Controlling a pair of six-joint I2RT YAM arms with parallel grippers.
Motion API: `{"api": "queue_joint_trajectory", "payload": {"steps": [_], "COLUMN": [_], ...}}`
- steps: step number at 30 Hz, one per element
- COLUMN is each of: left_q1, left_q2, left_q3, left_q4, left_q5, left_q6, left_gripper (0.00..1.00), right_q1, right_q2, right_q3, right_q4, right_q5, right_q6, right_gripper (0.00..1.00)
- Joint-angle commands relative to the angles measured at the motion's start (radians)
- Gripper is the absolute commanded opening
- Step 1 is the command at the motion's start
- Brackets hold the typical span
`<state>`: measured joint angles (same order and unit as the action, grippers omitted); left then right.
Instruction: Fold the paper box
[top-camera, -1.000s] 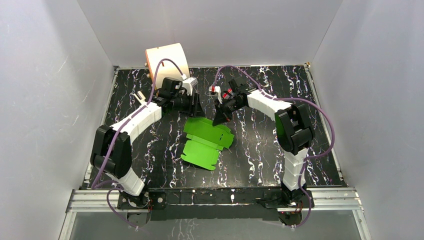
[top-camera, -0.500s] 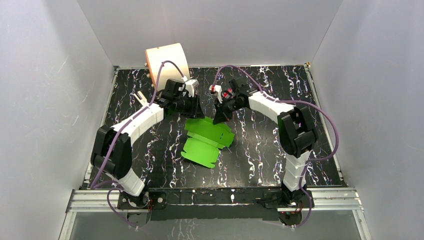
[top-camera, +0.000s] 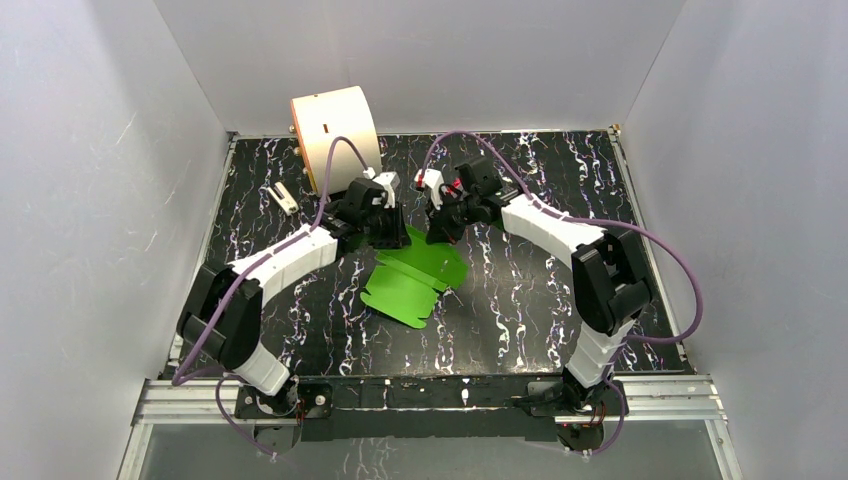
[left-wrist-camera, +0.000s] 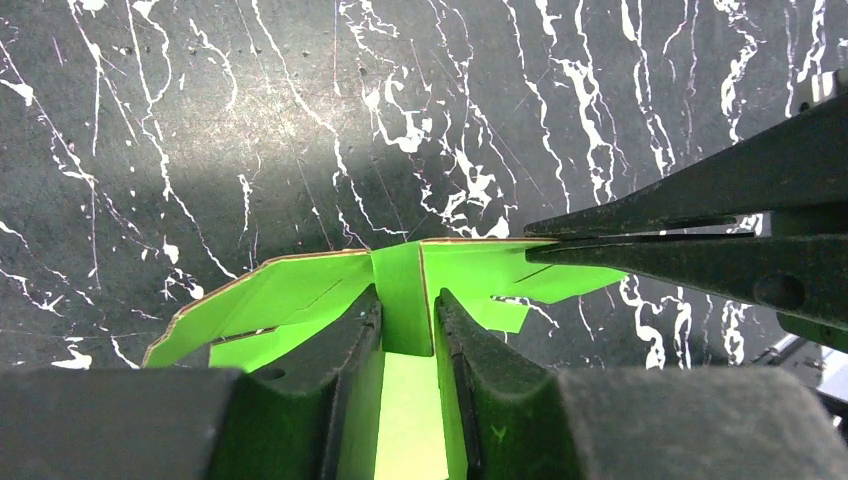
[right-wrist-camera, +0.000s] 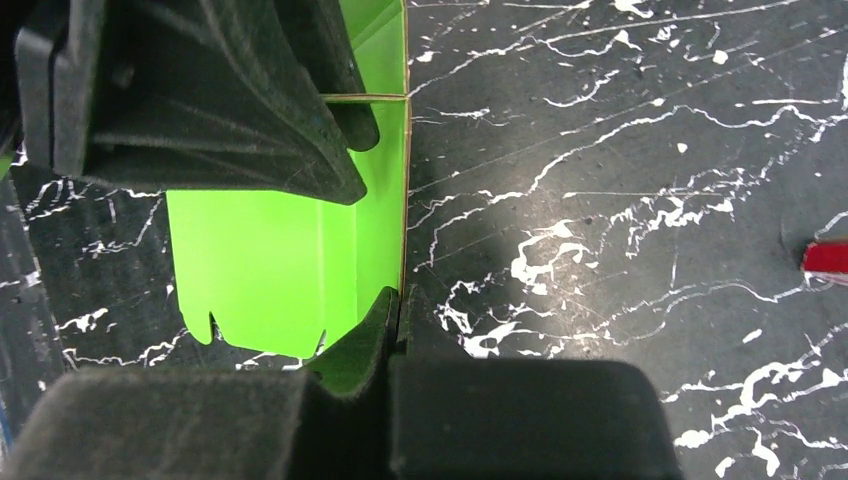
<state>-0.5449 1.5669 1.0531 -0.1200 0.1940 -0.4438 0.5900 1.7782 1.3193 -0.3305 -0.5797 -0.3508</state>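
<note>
The paper box (top-camera: 412, 282), on the table (top-camera: 520, 300) and only partly folded, is clamped at one edge by the right claw (top-camera: 436, 238), while a raised flap (left-wrist-camera: 400, 290) is straddled by the left claw (top-camera: 395, 238), grip uncertain.

Cylinder (top-camera: 335, 125) behind paper box (top-camera: 408, 285) (far left corner)

We see the paper box (top-camera: 415, 275) in bright green, its cut edges pale tan; the counter (top-camera: 520, 300) is black, veined with white like marble; at its far left corner the cylinder (top-camera: 335, 125) is cream with an orange rim; the fingers (left-wrist-camera: 330, 360) are matt black; the arms (top-camera: 290, 255) are white and black, their cables (top-camera: 455, 135) purple; a small block (right-wrist-camera: 825, 262) shows red.
</note>
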Motion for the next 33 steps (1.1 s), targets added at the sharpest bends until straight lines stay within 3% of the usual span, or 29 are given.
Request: {"api": "queue_joint_trajectory", "payload": {"steps": [1,8,16,23,27,33], "left_q1": [-0.049,-0.048,-0.035,0.025,0.075,0.096], "left_q2": [-0.061,-0.278,-0.452,-0.402,-0.335,-0.212], "left_q3": [-0.026,-0.188,-0.469,-0.566,-0.61,-0.647], "left_q4": [0.074,0.091,0.296,0.489,0.643,0.8], "left_q5": [-0.103,-0.25,-0.335,-0.322,-0.225,-0.194], "left_q6": [-0.013,-0.058,-0.177,-0.201,-0.222,-0.198], "left_gripper": [0.23,0.38,0.54,0.62,0.61,0.55], "right_q1": [0.019,0.019,0.023,0.04,0.047,0.07], "right_q2": [-0.058,-0.074,-0.083,-0.067,-0.062,-0.037], "right_q3": [-0.016,-0.003,0.004,0.0,-0.004,0.006], "right_q4": [0.069,0.03,0.004,-0.006,0.007,0.009], "right_q5": [0.081,0.122,0.122,0.13,0.123,0.131], "right_q6": [0.002,-0.036,-0.07,-0.079,-0.079,-0.075], "right_gripper": [0.0,0.0,0.0,0.0,0.0,0.0]}}
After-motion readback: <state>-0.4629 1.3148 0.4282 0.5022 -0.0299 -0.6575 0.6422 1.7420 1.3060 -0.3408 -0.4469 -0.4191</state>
